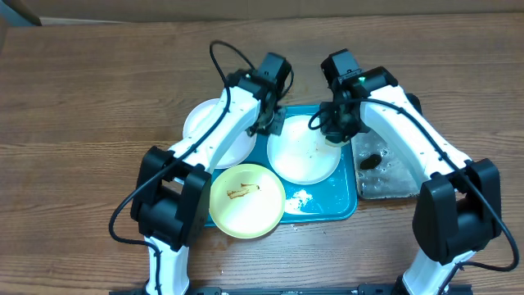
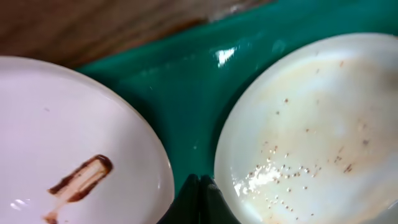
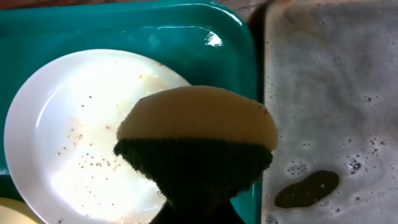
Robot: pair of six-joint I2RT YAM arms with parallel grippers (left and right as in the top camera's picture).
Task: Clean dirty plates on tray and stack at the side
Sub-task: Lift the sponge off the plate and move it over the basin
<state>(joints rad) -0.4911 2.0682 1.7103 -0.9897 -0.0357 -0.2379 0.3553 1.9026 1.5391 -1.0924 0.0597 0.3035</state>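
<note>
The teal tray (image 1: 332, 203) holds a wet white plate (image 1: 303, 152) in its middle, speckled with small brown bits. A second white plate (image 1: 214, 131) with a brown smear (image 2: 81, 180) lies at the tray's left end. The pale yellow-green plate (image 1: 246, 199), also smeared, rests over the front left corner. My left gripper (image 2: 200, 199) is shut and empty, hanging over the gap between the two white plates. My right gripper (image 1: 334, 129) is shut on a yellow sponge with a dark scouring side (image 3: 196, 137), above the right edge of the middle plate (image 3: 81, 137).
A black tray of foamy water (image 3: 329, 93) stands right of the teal tray, with a dark bare patch (image 3: 308, 188) in the foam. White suds (image 1: 299, 199) lie on the teal tray's front. Bare wooden table (image 1: 82, 123) surrounds everything.
</note>
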